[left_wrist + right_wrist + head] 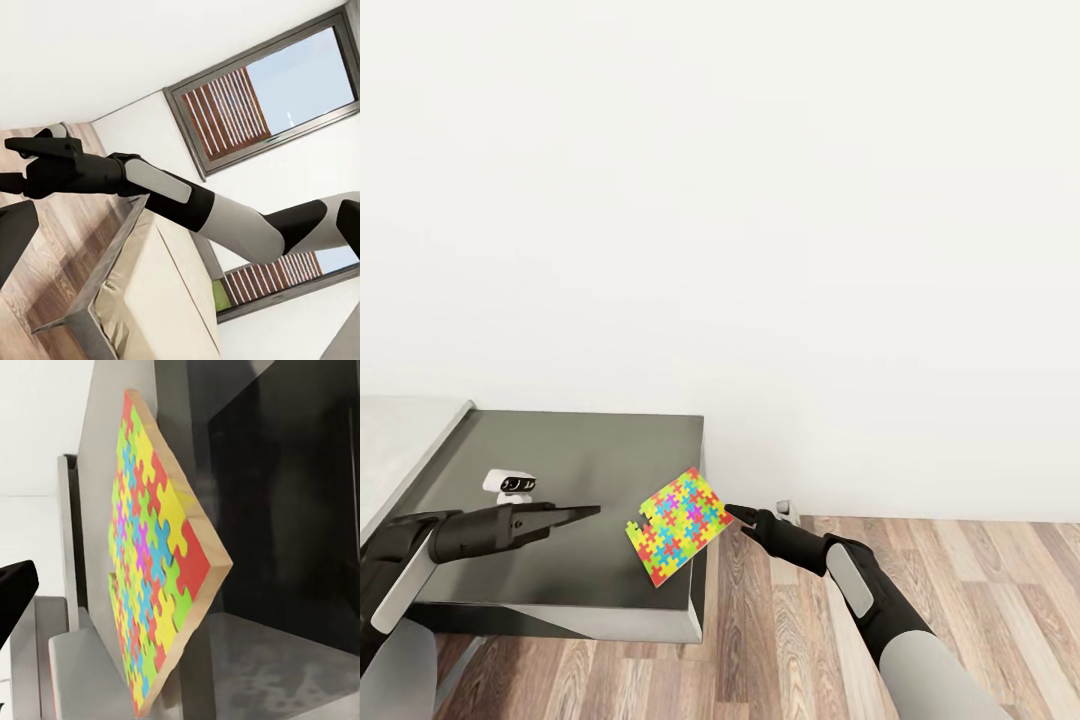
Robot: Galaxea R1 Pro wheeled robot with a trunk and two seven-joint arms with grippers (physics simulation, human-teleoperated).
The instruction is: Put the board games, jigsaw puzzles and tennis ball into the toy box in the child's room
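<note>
A bright multicoloured jigsaw puzzle (680, 525) on a wooden backing sits at the right edge of the dark table (580, 450), with one corner past the edge. In the right wrist view the jigsaw puzzle (154, 562) appears tilted, close in front of the camera. My right gripper (735, 513) is open beside the puzzle's right corner, with nothing between its fingers; one dark finger (15, 589) shows at the frame's side. My left gripper (588, 513) is open over the table, left of the puzzle, pointing towards it. The toy box, board games and tennis ball are out of view.
The small white gadget with dark eyes (510, 483) is the camera on my left wrist. A grey surface (400, 440) adjoins the table on the left. Wood floor (960, 590) lies to the right, below a plain white wall. The left wrist view holds my right arm (165, 191) and windows (262, 90).
</note>
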